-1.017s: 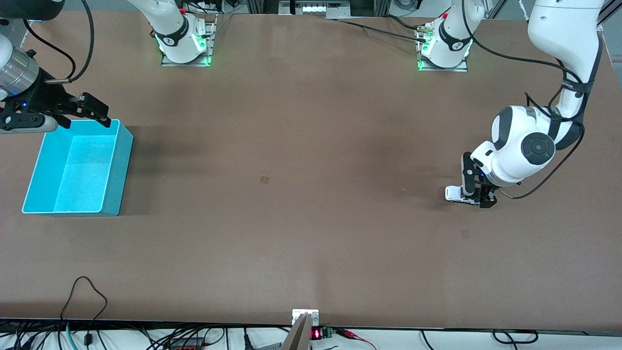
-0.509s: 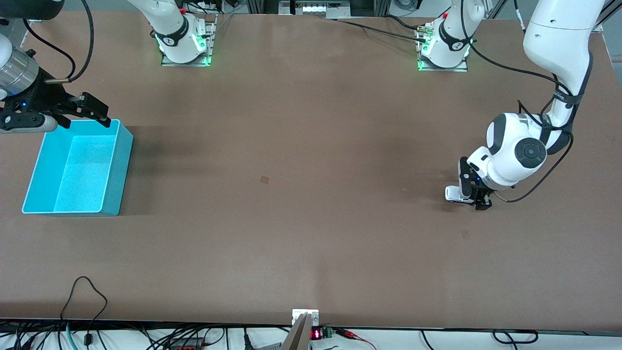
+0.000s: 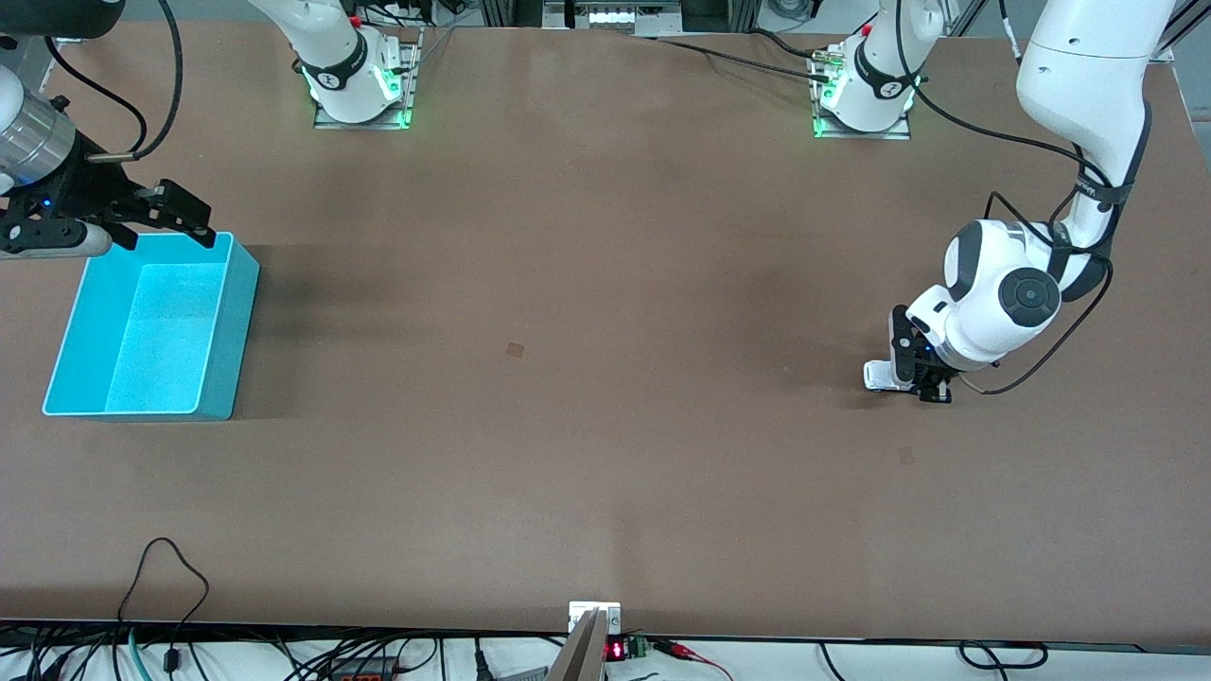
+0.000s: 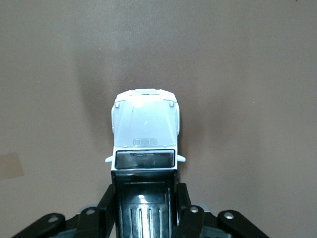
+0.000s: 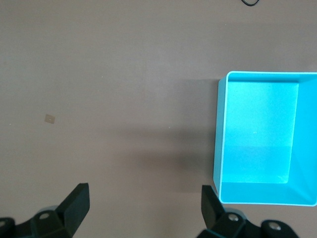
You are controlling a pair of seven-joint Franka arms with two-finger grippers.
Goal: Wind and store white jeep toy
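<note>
The white jeep toy (image 3: 878,375) sits on its wheels on the brown table near the left arm's end. In the left wrist view its white hood (image 4: 144,124) points away from the wrist and its black ribbed roof lies between the fingers. My left gripper (image 3: 920,380) is low at the table, shut on the jeep's rear body (image 4: 146,196). My right gripper (image 3: 166,236) hangs open and empty over the turquoise bin's (image 3: 227,303) rim farthest from the front camera. In the right wrist view its gripper (image 5: 144,193) shows only bare table between its fingers.
The turquoise bin is empty and stands at the right arm's end of the table; it also shows in the right wrist view (image 5: 220,134). A small tan patch (image 3: 515,350) marks the middle of the table. Cables run along the table's near edge.
My left gripper has come down a little and closed on the jeep. The right arm has not moved.
</note>
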